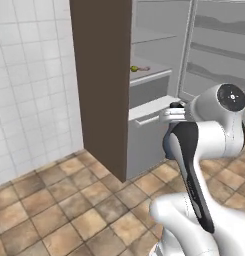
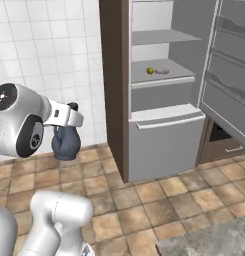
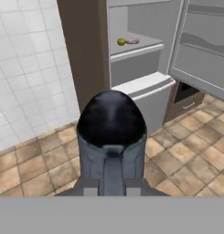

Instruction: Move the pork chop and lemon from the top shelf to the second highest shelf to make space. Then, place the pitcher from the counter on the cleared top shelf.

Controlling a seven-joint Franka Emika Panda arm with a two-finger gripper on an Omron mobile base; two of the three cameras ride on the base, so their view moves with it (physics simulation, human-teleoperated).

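The pincer (image 2: 69, 125) is clamped on the pitcher (image 2: 66, 142); in the right base view the dark blue-grey jug hangs below the white hand, above the tiled floor (image 2: 144, 200) and in front of the white tiled wall (image 2: 54, 50), well left of the open fridge (image 2: 164, 145); in the hand view the pitcher (image 3: 111, 137) sits right before the camera, its dark rounded lid uppermost, with the fridge beyond it.

The lemon (image 2: 150, 71) and the pork chop (image 2: 162, 71) lie side by side on the second highest shelf (image 2: 164, 80), the lemon to the left, the pale pink chop just beside it on the right; whether they touch I cannot tell; the hand view shows the same pair, lemon (image 3: 121, 42) and pork chop (image 3: 132, 41), near the shelf's front rim; in the left base view the lemon (image 1: 134, 69) peeks from behind the brown cabinet side (image 1: 101, 85).

The top shelf (image 2: 164, 36) stands above it, its grey slab bare; the fridge door (image 2: 229, 70) is swung open on the right, its door racks facing in; a white drawer front (image 2: 166, 120) closes the fridge's lower part.
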